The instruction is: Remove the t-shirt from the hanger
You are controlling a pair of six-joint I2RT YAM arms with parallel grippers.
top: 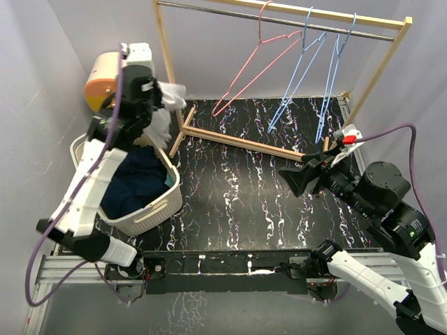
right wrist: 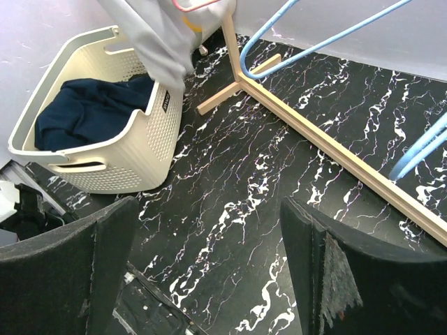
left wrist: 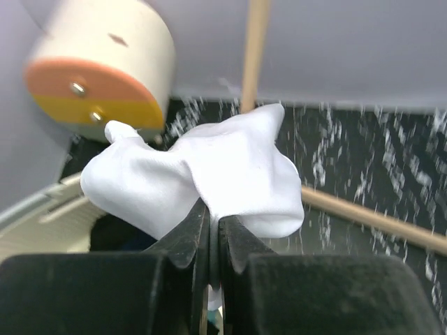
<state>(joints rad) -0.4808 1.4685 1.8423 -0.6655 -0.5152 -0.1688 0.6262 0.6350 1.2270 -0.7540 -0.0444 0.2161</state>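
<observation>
My left gripper (top: 162, 98) is shut on a white t-shirt (top: 167, 105), held bunched above the far rim of the white laundry basket (top: 157, 209). In the left wrist view the shirt (left wrist: 209, 174) bulges out above my closed fingers (left wrist: 183, 237). In the right wrist view the shirt (right wrist: 157, 45) hangs down over the basket. A pink hanger (top: 258, 66) hangs bare on the wooden rack's rail (top: 279, 21). My right gripper (top: 297, 178) is open and empty, above the black marbled table at the right.
Two blue hangers (top: 304, 70) hang bare right of the pink one. The basket holds dark navy clothes (top: 136, 183). A cream, orange and yellow cylinder (top: 103, 82) stands at the back left. The rack's base bar (top: 244, 143) crosses the table.
</observation>
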